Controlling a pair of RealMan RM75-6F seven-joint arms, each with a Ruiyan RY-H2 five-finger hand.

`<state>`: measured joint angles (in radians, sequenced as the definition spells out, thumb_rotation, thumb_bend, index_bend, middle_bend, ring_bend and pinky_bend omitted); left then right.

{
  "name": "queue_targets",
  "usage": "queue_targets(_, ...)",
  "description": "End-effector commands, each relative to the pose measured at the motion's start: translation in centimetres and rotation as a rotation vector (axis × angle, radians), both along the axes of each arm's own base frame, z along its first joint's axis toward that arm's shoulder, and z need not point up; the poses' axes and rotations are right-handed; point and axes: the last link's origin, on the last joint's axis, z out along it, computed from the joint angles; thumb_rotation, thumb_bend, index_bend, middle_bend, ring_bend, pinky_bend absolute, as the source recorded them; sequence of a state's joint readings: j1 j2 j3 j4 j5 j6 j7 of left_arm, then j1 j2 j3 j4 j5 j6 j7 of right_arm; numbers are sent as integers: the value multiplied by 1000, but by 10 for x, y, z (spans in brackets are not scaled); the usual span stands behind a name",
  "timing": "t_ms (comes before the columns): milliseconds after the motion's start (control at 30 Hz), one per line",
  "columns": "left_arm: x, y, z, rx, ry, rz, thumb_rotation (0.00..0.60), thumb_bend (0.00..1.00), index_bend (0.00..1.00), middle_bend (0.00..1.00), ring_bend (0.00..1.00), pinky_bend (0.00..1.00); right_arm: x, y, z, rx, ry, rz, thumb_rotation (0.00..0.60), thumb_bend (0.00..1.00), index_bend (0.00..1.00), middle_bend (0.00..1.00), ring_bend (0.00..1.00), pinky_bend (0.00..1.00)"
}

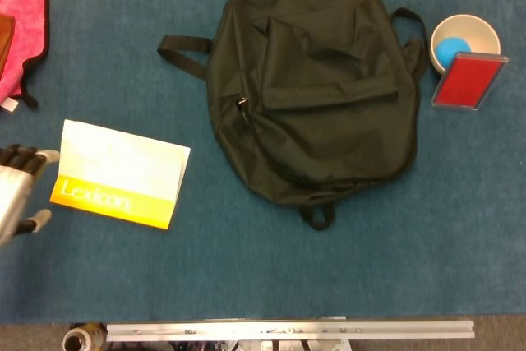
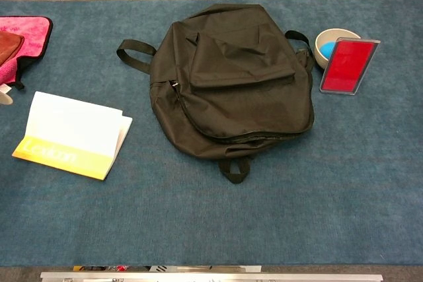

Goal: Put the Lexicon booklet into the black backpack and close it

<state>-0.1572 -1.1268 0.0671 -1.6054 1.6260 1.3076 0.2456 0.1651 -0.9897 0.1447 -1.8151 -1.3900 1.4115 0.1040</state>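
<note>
The Lexicon booklet [image 1: 119, 173] [image 2: 71, 134], white with a yellow band, lies flat on the blue table at the left. The black backpack [image 1: 316, 84] [image 2: 231, 80] lies flat in the middle, its zipper looking closed with the pull at its left side. My left hand [image 1: 18, 189] shows at the left edge in the head view, just left of the booklet, fingers apart and holding nothing; only a fingertip [image 2: 4, 98] shows in the chest view. My right hand is out of sight.
A pink cloth [image 1: 20, 26] [image 2: 23, 41] with a brown item lies at the far left. A white bowl [image 1: 485, 34] [image 2: 328, 36] with a blue object and a red card [image 1: 467, 81] [image 2: 348, 65] leaning on it stand right of the backpack.
</note>
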Motion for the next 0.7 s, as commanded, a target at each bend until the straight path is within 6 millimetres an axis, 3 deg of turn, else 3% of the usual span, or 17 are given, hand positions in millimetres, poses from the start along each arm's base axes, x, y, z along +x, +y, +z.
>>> queue_targets(33,3,2,-14,-51,26,-40,600,135,261,324,263,318,-1,1,-1,4,-1,-2,600,52,156,273,127,193)
queue_targets(433,5,2,-67,-184,81,-88,600,135,141,227,199,298,-6,5,-4,13,-4,-19,600,52,156,272,127,192)
queue_targets(700,13,7,-90,-203,63,-89,600,135,138,221,196,298,-10,8,-4,14,-8,-24,600,52,156,272,127,192)
